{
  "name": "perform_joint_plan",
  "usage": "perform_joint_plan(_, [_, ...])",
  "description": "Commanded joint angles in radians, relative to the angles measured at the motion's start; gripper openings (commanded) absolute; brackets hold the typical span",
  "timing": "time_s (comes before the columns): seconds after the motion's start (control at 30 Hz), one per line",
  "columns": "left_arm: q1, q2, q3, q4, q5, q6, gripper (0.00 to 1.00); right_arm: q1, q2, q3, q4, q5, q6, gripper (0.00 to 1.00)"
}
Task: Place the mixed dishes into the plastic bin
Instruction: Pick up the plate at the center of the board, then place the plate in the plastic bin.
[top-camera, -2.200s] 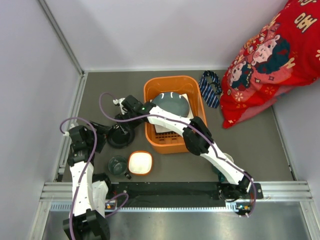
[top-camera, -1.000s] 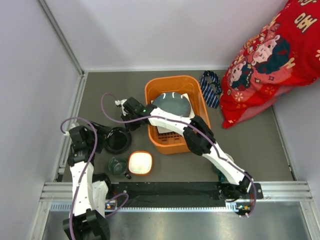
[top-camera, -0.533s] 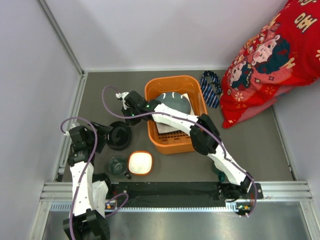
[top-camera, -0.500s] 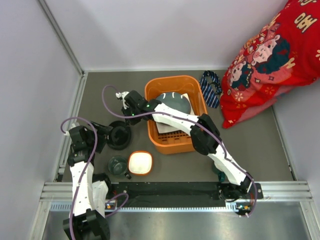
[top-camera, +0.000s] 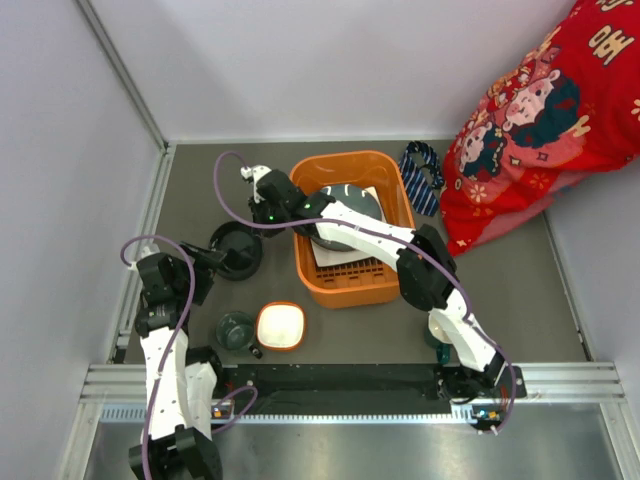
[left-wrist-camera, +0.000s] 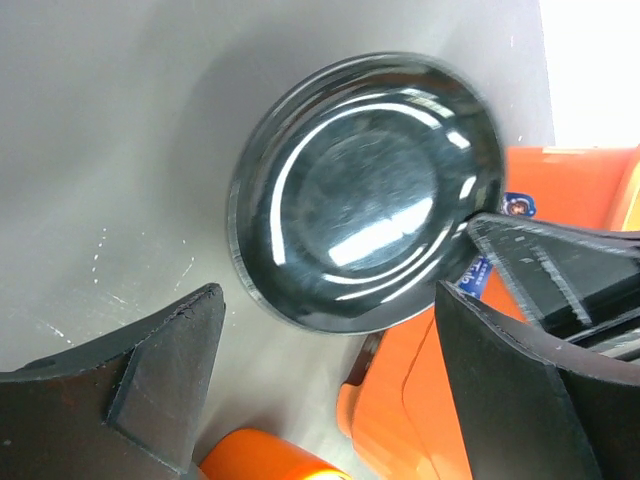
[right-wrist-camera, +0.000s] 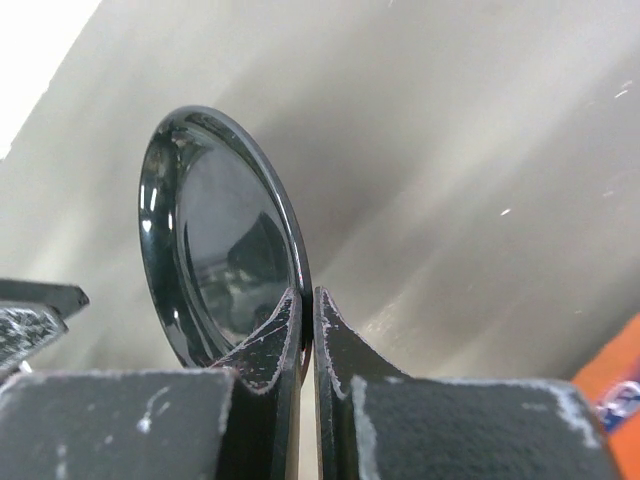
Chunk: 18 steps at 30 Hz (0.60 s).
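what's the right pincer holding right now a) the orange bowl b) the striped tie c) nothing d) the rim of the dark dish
d: in the right wrist view the right pincer is shut thinly on the rim of the dark dish.

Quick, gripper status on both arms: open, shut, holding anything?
Left gripper: open, holding nothing, close beside the dark dish.
Right gripper: shut on the dark dish's rim.
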Motion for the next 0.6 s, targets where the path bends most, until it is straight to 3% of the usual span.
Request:
perform_joint_plan(0.0, [0.005,-0.021,0.02,0.027,0.036,-0.003,0.9,-0.021,-0.115,0.016,0.105,0.022,0.025,0.0])
perform_joint_plan(0.37, [0.007,-0.044,0.012,0.01,0.048,0.0,0.96,-0.087,-0.199,0.079,0.09,0.075,0.017,0.0])
perform_joint_plan(0.57, [0.007,-0.036,-0.005,0.031,0.064,0.005,0.96,-0.222,-0.354,-0.058,0.149,0.018,0.077,0.0])
